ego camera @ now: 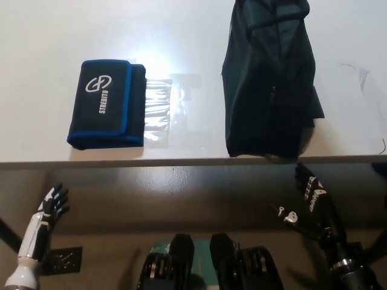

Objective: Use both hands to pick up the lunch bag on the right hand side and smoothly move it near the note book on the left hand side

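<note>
A: Where is the lunch bag (269, 81) right now?

B: It lies on the white table (48, 36), on the robot's right side. It is dark, almost black, soft and slumped, and runs from the far edge of the view down to the near edge of the table. Its lower end sits right at that edge.

A: And the note book?

B: The note book (107, 104) is the black case with blue trim and white lettering, lying flat on the left part of the table. A clear plastic sleeve (158, 112) pokes out from its right side. The 2 things are well apart, with bare tabletop between them.

A: What are the 2 hands doing?

B: Neither touches anything. The white left hand (53, 204) is at the lower left, below the table edge, fingers spread apart and pointing up, holding nothing. The black right hand (309, 196) is at the lower right, also below the table edge, just under the lunch bag's lower end. Its fingers are spread apart too and it grips nothing.

A: So the bag is not lifted?

B: No, it rests on the table, untouched.
</note>
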`<action>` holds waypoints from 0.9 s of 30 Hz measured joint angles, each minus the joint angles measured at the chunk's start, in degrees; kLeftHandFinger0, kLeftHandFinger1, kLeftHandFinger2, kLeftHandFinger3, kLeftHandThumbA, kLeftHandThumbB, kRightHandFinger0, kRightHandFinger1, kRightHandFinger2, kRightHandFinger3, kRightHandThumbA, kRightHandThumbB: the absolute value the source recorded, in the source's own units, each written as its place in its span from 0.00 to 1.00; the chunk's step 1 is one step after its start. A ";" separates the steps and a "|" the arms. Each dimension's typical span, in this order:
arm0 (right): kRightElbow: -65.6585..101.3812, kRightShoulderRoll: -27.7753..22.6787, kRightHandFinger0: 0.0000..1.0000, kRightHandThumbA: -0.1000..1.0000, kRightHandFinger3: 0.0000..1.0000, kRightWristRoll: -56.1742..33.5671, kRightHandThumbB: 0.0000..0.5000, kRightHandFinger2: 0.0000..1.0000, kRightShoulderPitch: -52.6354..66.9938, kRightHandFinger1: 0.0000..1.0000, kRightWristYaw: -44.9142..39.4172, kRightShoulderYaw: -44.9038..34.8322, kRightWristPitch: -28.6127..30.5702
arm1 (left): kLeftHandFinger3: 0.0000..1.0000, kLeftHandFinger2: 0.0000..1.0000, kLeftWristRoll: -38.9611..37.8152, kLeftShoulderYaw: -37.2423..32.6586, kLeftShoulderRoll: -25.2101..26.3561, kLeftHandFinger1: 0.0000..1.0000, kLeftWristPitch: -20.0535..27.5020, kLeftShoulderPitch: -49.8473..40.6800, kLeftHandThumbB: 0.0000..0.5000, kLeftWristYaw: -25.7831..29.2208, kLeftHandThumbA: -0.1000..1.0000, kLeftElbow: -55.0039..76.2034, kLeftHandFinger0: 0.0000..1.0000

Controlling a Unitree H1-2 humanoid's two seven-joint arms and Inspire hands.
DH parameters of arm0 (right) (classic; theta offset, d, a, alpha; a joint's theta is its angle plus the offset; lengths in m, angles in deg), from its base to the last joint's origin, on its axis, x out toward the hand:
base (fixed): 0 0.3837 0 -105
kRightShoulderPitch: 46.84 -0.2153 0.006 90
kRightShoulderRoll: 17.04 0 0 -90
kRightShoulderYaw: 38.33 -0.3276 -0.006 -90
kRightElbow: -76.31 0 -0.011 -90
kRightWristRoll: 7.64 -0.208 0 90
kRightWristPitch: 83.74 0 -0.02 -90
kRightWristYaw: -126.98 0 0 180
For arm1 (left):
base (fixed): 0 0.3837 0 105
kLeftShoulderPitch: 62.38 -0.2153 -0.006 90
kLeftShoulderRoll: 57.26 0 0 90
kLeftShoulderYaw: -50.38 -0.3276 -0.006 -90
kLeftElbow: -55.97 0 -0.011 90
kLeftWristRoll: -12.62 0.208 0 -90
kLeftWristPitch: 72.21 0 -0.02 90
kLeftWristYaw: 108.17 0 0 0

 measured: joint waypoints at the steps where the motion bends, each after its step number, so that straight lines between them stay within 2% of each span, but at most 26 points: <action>1: 1.88 -0.22 1.00 1.00 1.00 -0.12 0.55 1.00 0.66 1.00 -0.29 0.03 0.66 | 1.00 1.00 0.12 -0.28 0.46 1.00 0.51 -0.27 0.50 -0.37 1.00 1.72 1.00; 4: 5.02 -0.83 1.00 1.00 1.00 -0.16 0.57 1.00 2.25 1.00 -0.80 0.13 1.69 | 1.00 1.00 0.14 -0.86 1.44 1.00 1.42 -0.79 0.57 -1.31 1.00 5.02 1.00; 8: 9.10 -1.57 1.00 1.00 1.00 -0.09 0.55 1.00 5.20 1.00 -1.12 0.26 2.14 | 1.00 1.00 0.13 -1.65 2.13 1.00 1.73 -2.08 0.64 -2.31 1.00 10.61 1.00; 9: 10.02 -1.62 1.00 1.00 1.00 -0.05 0.56 1.00 5.77 1.00 -1.12 0.26 2.19 | 1.00 1.00 0.12 -1.81 2.15 1.00 1.73 -2.42 0.65 -2.47 1.00 11.92 1.00; 11: 12.15 -1.60 1.00 1.00 1.00 0.13 0.52 1.00 6.81 1.00 -1.02 0.18 2.38 | 1.00 1.00 0.11 -2.12 2.16 1.00 1.69 -3.15 0.62 -2.75 1.00 14.60 1.00; 15: 16.82 -1.23 1.00 1.00 1.00 0.18 0.40 1.00 8.52 1.00 -0.70 -0.18 3.47 | 1.00 1.00 -0.21 -2.52 2.17 1.00 1.52 -4.58 0.63 -3.46 1.00 21.06 1.00; 21: 21.31 -0.87 1.00 1.00 1.00 0.19 0.40 1.00 9.20 1.00 0.04 -1.60 4.13 | 1.00 1.00 -1.06 -3.01 2.09 1.00 1.32 -4.95 0.61 -3.86 1.00 28.23 1.00; 25: 23.31 -0.83 1.00 1.00 1.00 0.08 0.32 1.00 8.66 1.00 0.63 -3.01 4.14 | 1.00 1.00 -1.14 -3.15 1.83 1.00 0.77 -3.21 0.63 -3.85 1.00 30.88 1.00; 27: 23.79 -0.89 1.00 1.00 1.00 -0.04 0.33 1.00 8.16 1.00 0.75 -3.58 4.11 | 1.00 1.00 -1.01 -3.14 1.68 1.00 0.35 -1.75 0.61 -3.82 1.00 31.59 1.00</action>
